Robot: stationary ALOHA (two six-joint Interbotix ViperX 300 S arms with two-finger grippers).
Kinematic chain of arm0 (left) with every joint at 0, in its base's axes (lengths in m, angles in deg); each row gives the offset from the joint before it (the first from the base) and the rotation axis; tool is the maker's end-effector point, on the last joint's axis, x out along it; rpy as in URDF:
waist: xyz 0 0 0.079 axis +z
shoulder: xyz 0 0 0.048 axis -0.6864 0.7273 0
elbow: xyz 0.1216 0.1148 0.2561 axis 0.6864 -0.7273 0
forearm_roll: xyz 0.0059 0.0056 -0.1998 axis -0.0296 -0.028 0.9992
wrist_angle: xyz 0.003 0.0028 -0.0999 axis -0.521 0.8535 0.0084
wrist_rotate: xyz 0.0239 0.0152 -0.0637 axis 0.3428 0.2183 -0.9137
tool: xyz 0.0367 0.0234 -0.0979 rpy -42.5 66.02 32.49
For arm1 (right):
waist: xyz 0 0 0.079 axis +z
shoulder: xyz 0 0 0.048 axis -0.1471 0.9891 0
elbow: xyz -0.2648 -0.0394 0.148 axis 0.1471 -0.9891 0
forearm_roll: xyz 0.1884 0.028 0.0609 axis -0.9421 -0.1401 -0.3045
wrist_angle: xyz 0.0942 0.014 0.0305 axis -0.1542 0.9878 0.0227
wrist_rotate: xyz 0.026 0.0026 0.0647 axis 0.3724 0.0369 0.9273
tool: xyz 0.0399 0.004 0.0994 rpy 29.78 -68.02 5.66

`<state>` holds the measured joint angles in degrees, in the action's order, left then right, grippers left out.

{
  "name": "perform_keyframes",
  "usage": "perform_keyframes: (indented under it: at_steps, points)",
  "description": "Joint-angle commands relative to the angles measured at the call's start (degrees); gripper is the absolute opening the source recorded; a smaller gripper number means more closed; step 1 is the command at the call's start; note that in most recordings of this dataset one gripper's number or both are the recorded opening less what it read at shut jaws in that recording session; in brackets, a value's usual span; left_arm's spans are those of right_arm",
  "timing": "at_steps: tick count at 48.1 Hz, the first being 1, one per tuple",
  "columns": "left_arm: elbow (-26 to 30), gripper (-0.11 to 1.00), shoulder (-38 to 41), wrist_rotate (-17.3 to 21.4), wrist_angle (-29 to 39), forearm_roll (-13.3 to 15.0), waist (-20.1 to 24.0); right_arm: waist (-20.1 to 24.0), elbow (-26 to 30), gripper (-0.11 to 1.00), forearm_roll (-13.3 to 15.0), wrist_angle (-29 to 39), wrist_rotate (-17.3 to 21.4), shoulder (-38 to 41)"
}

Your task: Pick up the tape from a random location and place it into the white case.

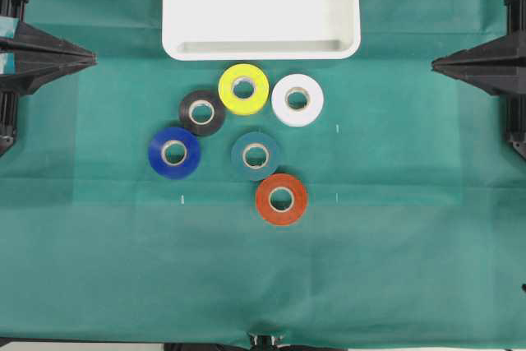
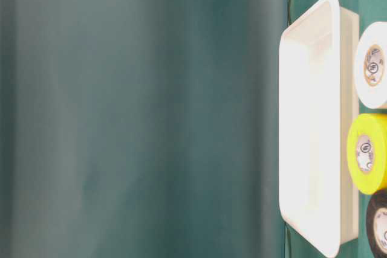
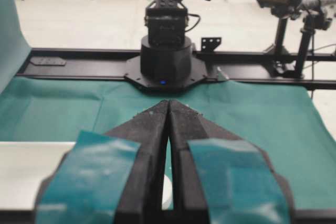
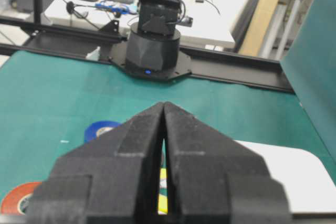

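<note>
The tape (image 1: 281, 199) lies flat on the green-covered bench (image 1: 99, 269), nearest the lower edge of the overhead view and apart from the white case (image 1: 261, 47), with the other rolls between them. Its edge sits just beside the teal roll (image 1: 256, 154); whether they touch is hard to tell. The case is cut off by the top of the overhead view, so only its near rim and part of its floor show.

In the table-level view most of the picture is a blurred green surface close to the lens — the case appears at the right, and the white roll (image 2: 373, 64), yellow roll (image 2: 367, 153) and black roll (image 2: 378, 225) are clipped by the right edge. The orange-red roll is out of that view altogether.

The left claw (image 1: 90, 58) is clenched, its two fingers pressed together with nothing between them; its body hides most of the bench beneath in its own wrist view. The right claw (image 1: 437, 61) is likewise clenched and bare. From the right wrist camera the tape shows partly hidden at the lower left corner, and the blue roll (image 4: 101, 128) peeks out beside the fingers.

Both claws rest at opposite sides of the bench, well apart from every roll.
</note>
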<state>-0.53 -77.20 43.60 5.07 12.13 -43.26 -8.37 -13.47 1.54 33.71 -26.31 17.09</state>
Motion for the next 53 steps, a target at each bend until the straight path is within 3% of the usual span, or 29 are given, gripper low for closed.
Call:
perform_keyframes:
  at_steps: [1,12,36,41,53]
  points:
    - [-0.35,0.02,0.53,0.70,2.29,0.00,-0.35,0.09,1.76,0.00,-0.26,-0.18,0.26,0.53]
    - [-0.26,0.02,0.53,0.88,3.25,0.00,-0.35,0.09,3.08,0.00,-0.26,4.04,0.18,0.88]
    - [-0.26,0.05,0.70,0.18,3.25,0.09,-2.20,0.09,3.08,0.00,-0.26,4.48,0.18,0.88]
    - [-0.26,0.21,0.70,0.35,3.16,0.09,-2.81,0.09,3.08,0.00,-0.26,4.48,0.18,0.97]
    - [-0.26,0.90,0.88,0.18,3.60,0.18,-2.81,0.09,3.08,0.00,-0.26,5.01,0.18,0.97]
